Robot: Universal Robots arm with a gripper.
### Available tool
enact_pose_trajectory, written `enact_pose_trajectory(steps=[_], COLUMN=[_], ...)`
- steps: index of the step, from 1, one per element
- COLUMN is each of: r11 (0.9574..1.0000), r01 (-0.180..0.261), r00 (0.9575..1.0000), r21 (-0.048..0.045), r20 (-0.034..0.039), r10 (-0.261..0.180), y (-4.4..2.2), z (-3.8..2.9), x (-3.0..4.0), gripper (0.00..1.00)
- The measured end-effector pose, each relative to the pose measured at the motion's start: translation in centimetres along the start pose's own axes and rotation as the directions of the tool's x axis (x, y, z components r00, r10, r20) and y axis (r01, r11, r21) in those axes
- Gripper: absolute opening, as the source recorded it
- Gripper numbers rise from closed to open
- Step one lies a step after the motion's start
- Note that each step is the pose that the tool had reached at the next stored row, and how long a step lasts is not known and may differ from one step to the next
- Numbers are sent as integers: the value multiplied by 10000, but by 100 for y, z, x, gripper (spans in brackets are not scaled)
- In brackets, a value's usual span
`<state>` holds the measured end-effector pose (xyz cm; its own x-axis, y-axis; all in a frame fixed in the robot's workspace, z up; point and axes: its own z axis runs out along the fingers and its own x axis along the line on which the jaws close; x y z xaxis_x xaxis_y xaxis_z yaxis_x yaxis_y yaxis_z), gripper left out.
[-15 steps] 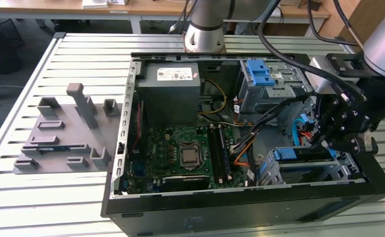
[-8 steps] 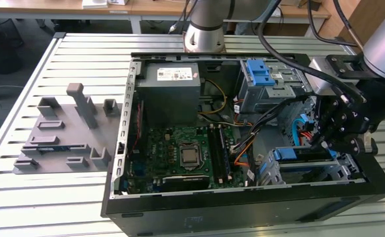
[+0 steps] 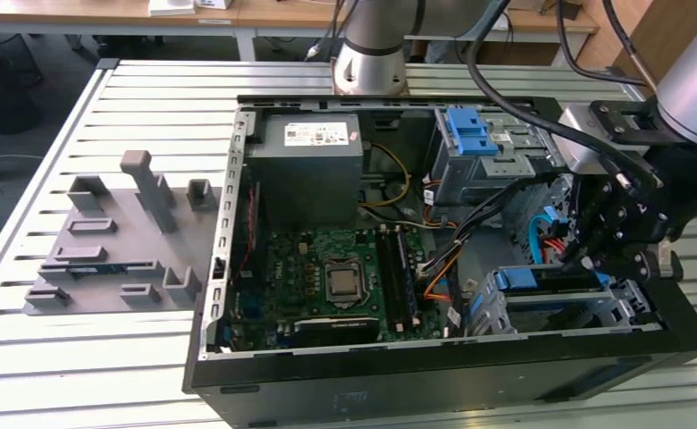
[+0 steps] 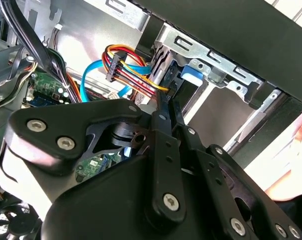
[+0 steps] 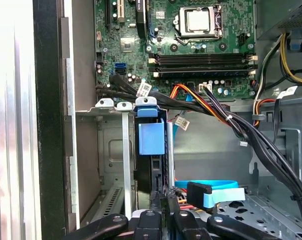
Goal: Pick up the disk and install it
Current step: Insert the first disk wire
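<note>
The gripper [image 3: 611,234] is hanging over the open computer case [image 3: 444,384] at about four o'clock in the exterior view, just above the metal drive cage [image 3: 563,308]. The disk [image 3: 548,278] is sitting edge-up in that cage, its blue side rail showing along the top. In the first wrist view the disk [image 5: 152,165] is standing on edge between the cage's silver walls, with a blue rail tab at its end, and the black fingers [image 5: 158,200] are reaching to its near edge, drawn close together around it. Whether they are actually clamping it, I cannot tell. The motherboard [image 3: 337,277] is lying at the case's nine o'clock side.
</note>
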<state>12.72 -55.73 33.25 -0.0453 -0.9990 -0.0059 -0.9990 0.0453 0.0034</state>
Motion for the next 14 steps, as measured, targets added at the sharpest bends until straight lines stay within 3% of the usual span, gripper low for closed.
enact_pose_trajectory(steps=[14], r11=[10000], r01=[-4], r00=[10000], r21=[-18], r20=[25], r10=[4], y=[-3], z=[31], x=[4], gripper=[17])
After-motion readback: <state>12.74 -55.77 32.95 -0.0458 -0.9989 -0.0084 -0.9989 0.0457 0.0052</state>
